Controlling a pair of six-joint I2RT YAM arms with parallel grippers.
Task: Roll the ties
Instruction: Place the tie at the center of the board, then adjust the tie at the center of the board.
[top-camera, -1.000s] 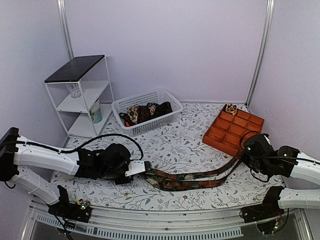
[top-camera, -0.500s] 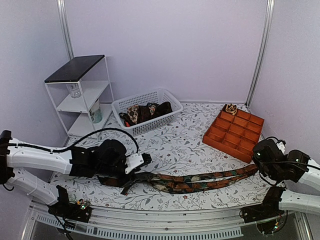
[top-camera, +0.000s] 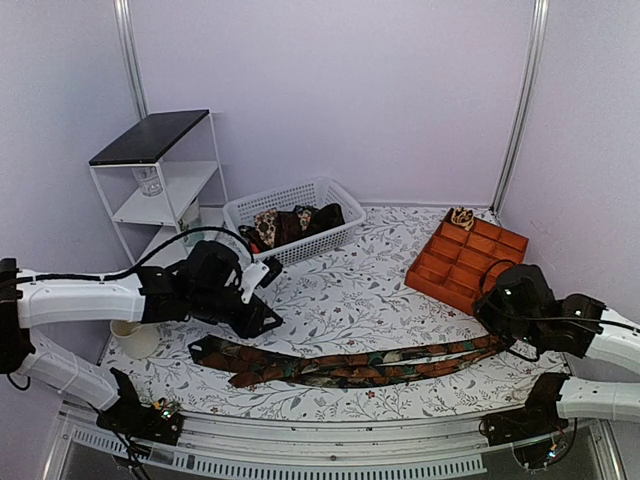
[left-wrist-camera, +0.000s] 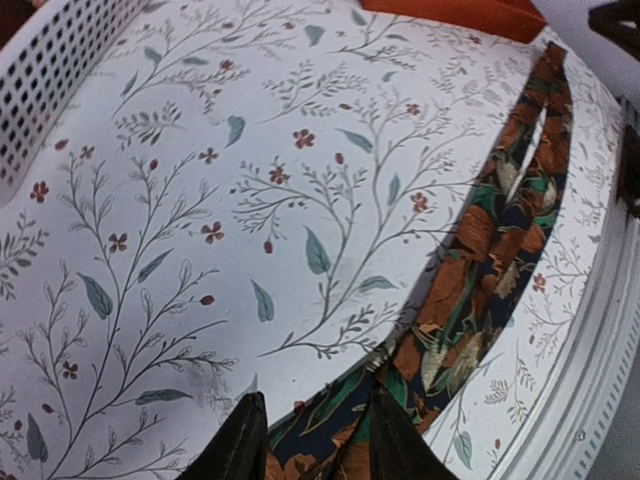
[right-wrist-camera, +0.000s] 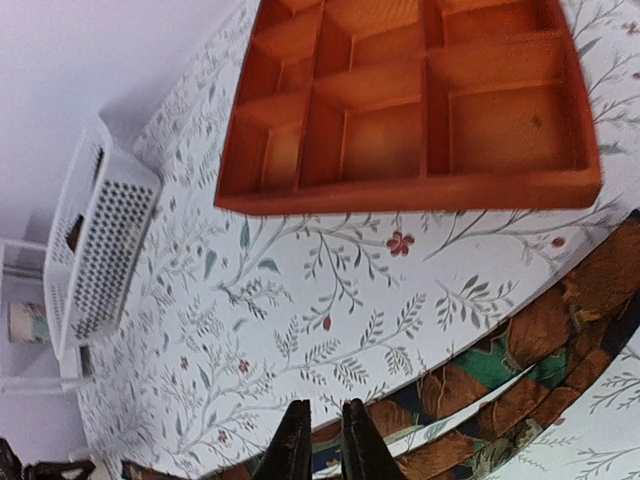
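Two things stand on the shelf (top-camera: 150, 140) at far left, a glass (top-camera: 148, 180) and a jar (top-camera: 191, 225), neither of them part of the job. Next comes the left gripper (left-wrist-camera: 315, 440), low over the table (top-camera: 350, 280) with its fingers moderately apart and nothing between them. The left end of the tie (top-camera: 360, 366) lies right under its tips and a little to the near side. Behind it, the basket (top-camera: 240, 212) holds more ties (top-camera: 295, 222), heaped loosely and not rolled. The tie on the table lies doubled, its two strands side by side, with its long axis running left to right along the near edge, from the left gripper across to the right one. Both loose ends seem to be at the left, so I take the fold to be at the right. Each arm is near one end, and I would expect the roll to start from one of them. Further right, the tray (top-camera: 432, 272) has all its compartments bare except the far corner one, which holds a small tan spotted bundle (top-camera: 461, 217), a rolled tie by the look of it. Last, the right gripper (right-wrist-camera: 322, 430) hangs at the tie's right end, its fingers nearly together with only a slit between them, gripping nothing.
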